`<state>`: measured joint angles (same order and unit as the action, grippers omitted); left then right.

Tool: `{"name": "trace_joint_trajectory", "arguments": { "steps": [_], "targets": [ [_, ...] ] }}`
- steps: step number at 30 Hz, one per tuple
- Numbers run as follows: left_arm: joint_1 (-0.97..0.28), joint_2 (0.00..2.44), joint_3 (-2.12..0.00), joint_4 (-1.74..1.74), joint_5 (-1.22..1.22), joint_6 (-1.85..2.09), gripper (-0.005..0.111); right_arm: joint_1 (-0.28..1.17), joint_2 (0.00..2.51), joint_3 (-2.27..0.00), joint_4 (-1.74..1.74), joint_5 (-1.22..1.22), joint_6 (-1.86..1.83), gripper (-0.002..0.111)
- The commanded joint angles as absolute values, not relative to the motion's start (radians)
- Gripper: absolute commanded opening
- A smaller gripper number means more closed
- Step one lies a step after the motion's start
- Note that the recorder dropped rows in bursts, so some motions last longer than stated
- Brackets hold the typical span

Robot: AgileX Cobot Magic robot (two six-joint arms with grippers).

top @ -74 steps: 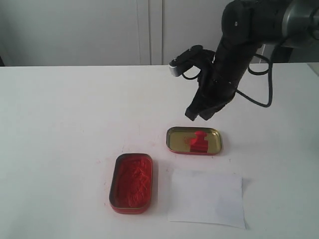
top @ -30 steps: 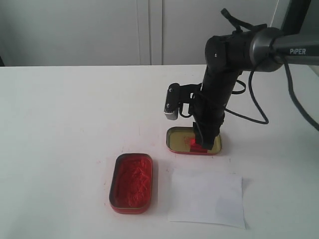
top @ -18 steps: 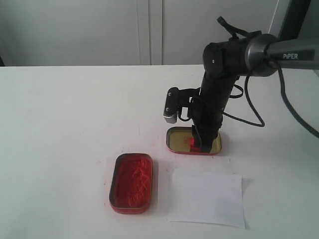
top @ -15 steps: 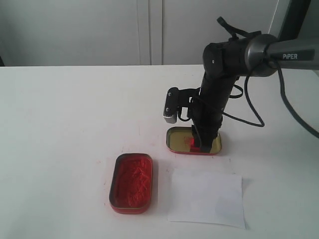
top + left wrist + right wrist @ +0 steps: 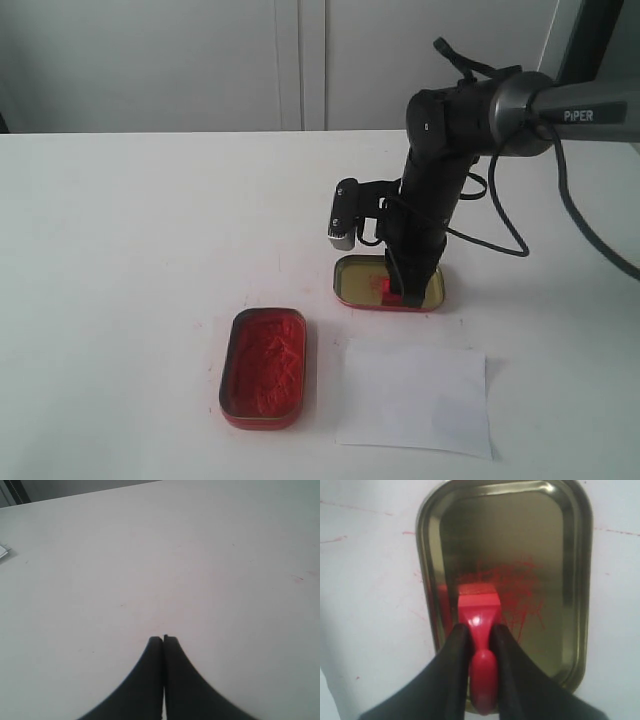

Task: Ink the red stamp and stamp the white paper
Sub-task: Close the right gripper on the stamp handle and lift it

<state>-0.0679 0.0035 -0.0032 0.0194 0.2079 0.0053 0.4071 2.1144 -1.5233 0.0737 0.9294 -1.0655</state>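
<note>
my right gripper (image 5: 479, 630) is down inside the gold-lined tin lid (image 5: 580, 580), its two black fingers (image 5: 451, 650) drawn in against either side of the red stamp (image 5: 479, 605). they pinch the stamp's handle just behind the square block. the knobbed end of the handle pokes out past my fingers towards the wrist. the block points into the lid, close to one long wall, over a patch of red smears on the gold floor. whether the block rests on that floor or hangs just above it, i cannot tell.

from the exterior view my right arm comes down nearly upright, and the right gripper (image 5: 405, 290) covers most of the red stamp (image 5: 386, 287) — only a sliver of red shows beside the fingers. the lid (image 5: 348, 272) sits on the white table (image 5: 130, 250). the open red tin (image 5: 226, 388), full of rough red ink paste (image 5: 268, 360), lies nearer the front and to the left, well apart from the lid. the white paper (image 5: 415, 398) lies flat just right of the tin and in front of the lid, touching neither.

my left gripper (image 5: 163, 639) hangs over bare white table (image 5: 150, 555) — its fingertips are pressed together with nothing between them.
</note>
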Motion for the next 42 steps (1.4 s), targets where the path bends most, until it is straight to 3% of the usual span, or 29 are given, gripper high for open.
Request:
{"name": "trace_joint_trajectory", "arguments": {
  "steps": [1,15,24,42],
  "targets": [
    [-0.067,0.0,0.0,0.017,0.209,0.008,0.0,0.408,2.091,-1.524,0.074,0.944,-1.069,0.0],
    [-0.067,0.0,0.0,0.017,0.209,0.008,0.0,0.408,1.962,-1.524,0.113,1.047,-1.068,0.0],
    [-0.067,0.0,0.0,0.017,0.209,0.008,0.0,0.418,1.868,-1.524,0.134,1.047,-0.873,0.0],
    [-0.067,0.0,0.0,0.017,0.209,0.008,0.0,0.663,1.818,-1.524,0.058,1.068,-0.638,0.0]
  ]
}}
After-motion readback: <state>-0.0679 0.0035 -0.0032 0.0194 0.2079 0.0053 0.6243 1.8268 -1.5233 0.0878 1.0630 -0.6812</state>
